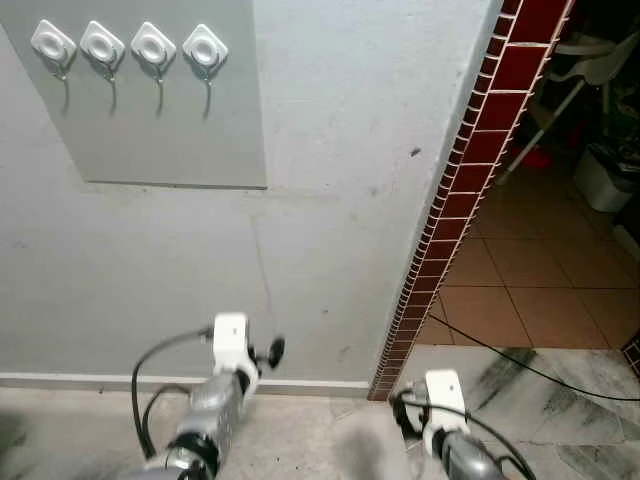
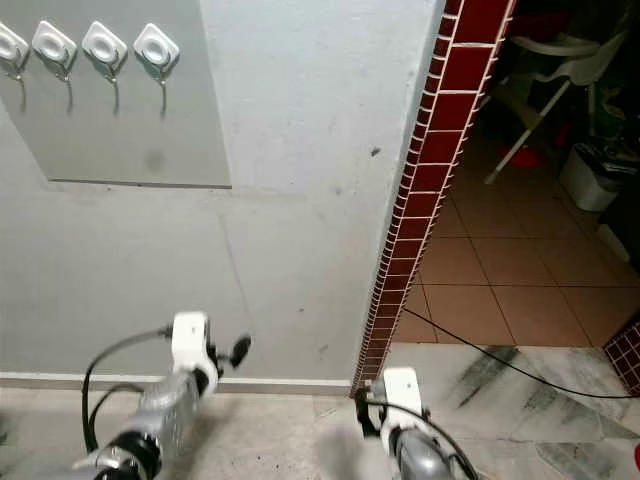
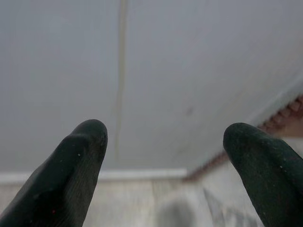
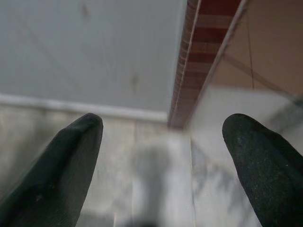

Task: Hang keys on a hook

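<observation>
A grey panel [image 1: 170, 130] on the wall at upper left carries a row of several white square hooks [image 1: 153, 45], each with a thin metal prong hanging down. Both silver arms are low, near the floor. My left arm [image 1: 215, 400] points at the bare wall far below the hooks. In its wrist view the left gripper [image 3: 165, 156] is open, with nothing between the black fingers [image 3: 71, 170]. My right arm [image 1: 450, 430] sits by the wall's corner. The right gripper [image 4: 163, 151] is open too and holds nothing.
A red tiled wall edge [image 1: 480, 170] runs diagonally beside a doorway onto terracotta floor [image 1: 520, 290]. A black cable [image 1: 520, 365] crosses the marble floor [image 1: 560, 400]. A white bin [image 1: 605, 175] and a white chair [image 1: 590, 60] stand beyond. A white skirting board [image 1: 300, 383] lines the wall.
</observation>
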### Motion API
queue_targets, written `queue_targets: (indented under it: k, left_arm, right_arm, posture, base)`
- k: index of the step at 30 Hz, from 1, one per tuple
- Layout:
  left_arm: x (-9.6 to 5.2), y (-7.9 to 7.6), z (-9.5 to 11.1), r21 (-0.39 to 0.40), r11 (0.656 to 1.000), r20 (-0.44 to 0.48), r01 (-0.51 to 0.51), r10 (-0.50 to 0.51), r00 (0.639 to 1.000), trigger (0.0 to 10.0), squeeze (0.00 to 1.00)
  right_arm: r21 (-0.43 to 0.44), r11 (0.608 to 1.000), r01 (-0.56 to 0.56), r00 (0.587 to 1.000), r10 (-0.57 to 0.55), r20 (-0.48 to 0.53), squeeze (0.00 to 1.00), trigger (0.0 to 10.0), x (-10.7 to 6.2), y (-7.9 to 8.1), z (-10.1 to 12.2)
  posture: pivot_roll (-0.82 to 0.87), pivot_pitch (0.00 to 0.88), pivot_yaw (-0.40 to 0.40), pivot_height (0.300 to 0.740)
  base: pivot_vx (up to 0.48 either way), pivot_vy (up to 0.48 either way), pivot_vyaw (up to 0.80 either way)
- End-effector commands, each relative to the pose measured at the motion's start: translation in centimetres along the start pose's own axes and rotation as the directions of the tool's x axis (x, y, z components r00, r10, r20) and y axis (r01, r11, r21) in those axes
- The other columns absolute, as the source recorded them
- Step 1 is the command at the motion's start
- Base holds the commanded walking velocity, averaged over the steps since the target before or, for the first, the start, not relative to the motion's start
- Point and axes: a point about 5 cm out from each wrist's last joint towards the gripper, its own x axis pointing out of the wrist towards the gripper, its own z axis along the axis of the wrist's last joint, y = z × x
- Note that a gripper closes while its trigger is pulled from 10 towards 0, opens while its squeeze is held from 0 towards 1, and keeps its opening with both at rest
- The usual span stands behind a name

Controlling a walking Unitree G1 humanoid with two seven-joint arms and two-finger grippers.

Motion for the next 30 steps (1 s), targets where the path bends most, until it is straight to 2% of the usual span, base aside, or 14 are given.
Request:
queue_targets:
  k: [1, 2, 5, 6, 9, 14, 16, 17, 18, 21, 22, 23, 26, 30]
  left_arm:
    - [0.0, 0.5, 1.0, 0.008, 1.0, 0.053, 0.017, -0.017, 0.998, 10.0, 0.0]
    - [0.0, 0.5, 1.0, 0.008, 1.0, 0.053, 0.017, -0.017, 0.998, 10.0, 0.0]
    - [0.0, 1.2, 1.8, 0.01, 1.0, 0.088, 0.005, -0.005, 0.996, 10.0, 0.0]
    - [-0.2, 1.9, 2.3, -0.003, 1.0, 0.112, -0.011, 0.011, 0.994, 10.0, 0.0]
    - [-0.7, 2.7, 3.1, -0.03, 1.0, 0.177, -0.01, 0.015, 0.984, 10.0, 0.0]
    - [-1.4, 3.1, 4.2, 0.006, 0.996, 0.273, -0.084, 0.079, 0.959, 10.0, 0.0]
    - [-1.8, 2.5, 5.8, -0.007, 0.996, 0.365, -0.093, 0.089, 0.927, 10.0, 0.0]
    - [-1.8, 2.5, 5.8, -0.007, 0.996, 0.365, -0.093, 0.089, 0.927, 10.0, 0.0]
    - [-1.9, 2.0, 6.8, -0.004, 0.996, 0.4, -0.092, 0.085, 0.913, 10.0, 0.0]
    - [-1.9, 0.9, 8.2, -0.02, 0.999, 0.417, -0.035, 0.04, 0.908, 10.0, 0.0]
    - [-1.7, -0.1, 9.6, 0.003, 0.999, 0.432, 0.033, -0.031, 0.902, 10.0, 0.0]
    - [-1.7, -0.5, 10.1, 0.013, 0.998, 0.436, 0.055, -0.055, 0.898, 10.0, 0.0]
    - [-1.7, -1.5, 12.1, 0.12, 0.984, 0.429, 0.128, -0.168, 0.888, 10.0, 0.0]
    - [-1.7, -1.1, 12.9, 0.108, 0.989, 0.41, 0.105, -0.14, 0.901, 10.0, 0.0]
  right_arm:
    - [0.019, 1.0, -0.008, 0.993, 0.005, 0.118, 0.0, 10.0, 0.4, -0.2, 2.1]
    - [0.019, 1.0, -0.008, 0.993, 0.005, 0.118, 0.0, 10.0, 0.4, -0.2, 2.1]
    - [0.022, 1.0, -0.022, 0.97, 0.016, 0.242, 0.0, 10.0, 0.4, -0.3, 4.2]
    - [0.021, 0.999, -0.033, 0.946, 0.024, 0.323, 0.0, 10.0, 0.2, -0.4, 5.4]
    - [0.011, 0.999, -0.049, 0.904, 0.04, 0.425, 0.0, 10.0, -0.5, -0.5, 6.9]
    - [-0.027, 0.998, -0.05, 0.854, 0.057, 0.517, 0.0, 10.0, -1.6, -0.3, 8.6]
    - [-0.032, 0.998, -0.054, 0.812, 0.063, 0.581, 0.0, 10.0, -2.5, -0.1, 10.4]
    - [-0.032, 0.998, -0.054, 0.812, 0.063, 0.581, 0.0, 10.0, -2.5, -0.1, 10.4]
    - [-0.041, 0.998, -0.057, 0.788, 0.07, 0.611, 0.0, 10.0, -2.9, 0.1, 11.4]
    - [-0.04, 0.997, -0.065, 0.761, 0.075, 0.644, 0.0, 10.0, -3.4, 0.4, 12.8]
    - [-0.045, 0.997, -0.07, 0.743, 0.082, 0.664, 0.0, 10.0, -3.5, 0.5, 13.9]
    - [-0.047, 0.996, -0.072, 0.74, 0.085, 0.667, 0.0, 10.0, -3.5, 0.6, 14.2]
    - [-0.047, 0.996, -0.074, 0.714, 0.086, 0.695, 0.0, 10.0, -3.7, 0.4, 16.1]
    - [-0.051, 0.996, -0.067, 0.709, 0.084, 0.701, 0.0, 10.0, -3.9, 0.2, 17.2]
  posture:
    - [-0.12, 0.0, 0.016, 0.74]
    - [-0.12, 0.0, 0.016, 0.74]
    - [-0.12, 0.0, 0.014, 0.74]
    - [-0.12, 0.0, 0.015, 0.74]
    - [-0.12, 0.0, 0.009, 0.74]
    - [-0.12, 0.0, 0.003, 0.74]
    - [-0.12, 0.0, -0.002, 0.74]
    - [-0.12, 0.0, -0.002, 0.74]
    - [-0.11, 0.0, -0.006, 0.74]
    - [-0.11, 0.0, -0.007, 0.74]
    - [-0.11, 0.0, -0.007, 0.74]
    - [-0.11, 0.0, -0.007, 0.74]
    - [-0.1, 0.0, -0.011, 0.74]
    - [-0.1, 0.0, -0.01, 0.74]
  base:
    - [0.0, 0.0, 0.0]
    - [0.0, 0.0, 0.0]
    - [0.0, 0.0, 0.0]
    - [0.0, 0.0, 0.0]
    - [0.0, 0.0, 0.0]
    - [0.0, 0.0, 0.0]
    - [0.0, 0.0, 0.0]
    - [0.0, 0.0, 0.0]
    - [0.0, 0.0, 0.0]
    - [0.0, 0.0, 0.0]
    - [0.0, 0.0, 0.0]
    - [0.0, 0.0, 0.0]
    - [0.0, 0.0, 0.0]
    - [0.0, 0.0, 0.0]
